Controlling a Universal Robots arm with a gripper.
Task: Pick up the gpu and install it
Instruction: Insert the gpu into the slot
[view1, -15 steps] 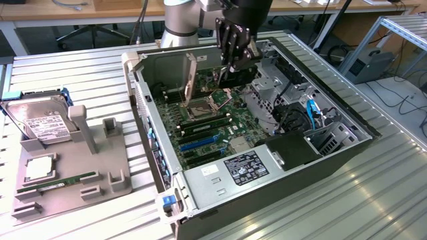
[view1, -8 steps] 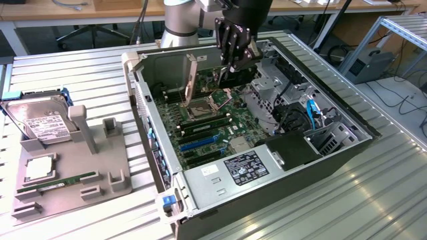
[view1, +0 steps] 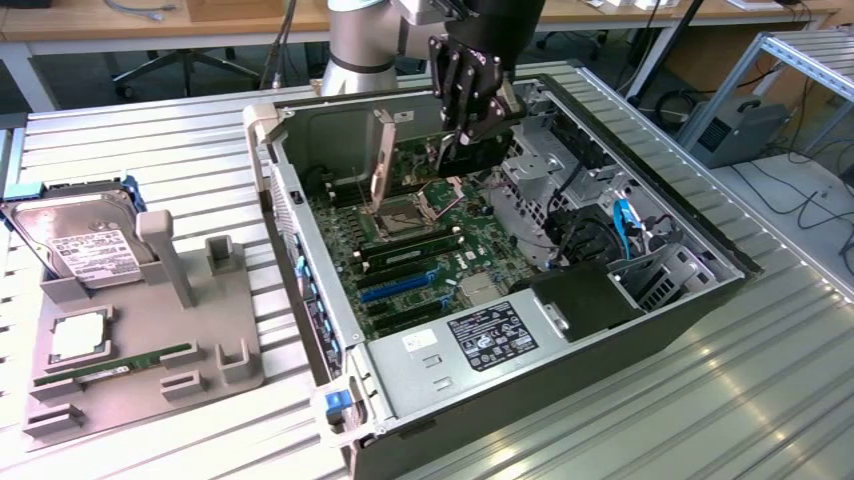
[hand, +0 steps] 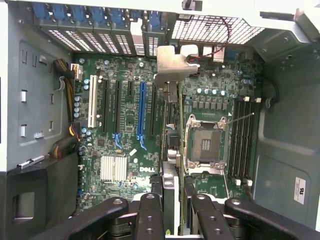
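My gripper (view1: 470, 118) hangs over the back part of the open computer case (view1: 694, 300) and is shut on the gpu (view1: 478, 152), a dark card held upright on its edge. In the wrist view the gpu (hand: 171, 175) runs edge-on between my fingers (hand: 150, 212), and its pale metal bracket (hand: 171, 64) points toward the case's rear slot openings. The card hovers above the motherboard (hand: 125, 145), between the blue slot (hand: 142, 112) and the empty processor socket (hand: 205, 145), and I cannot tell whether it touches a slot.
On the exterior view's left a grey fixture (view1: 167, 300) carries a silver hard drive (view1: 80, 245), a processor (view1: 80, 335) and a green memory stick (view1: 114, 365). Inside the case are the power supply (view1: 494, 335), a black shroud (view1: 587, 300) and drive cages (view1: 534, 170).
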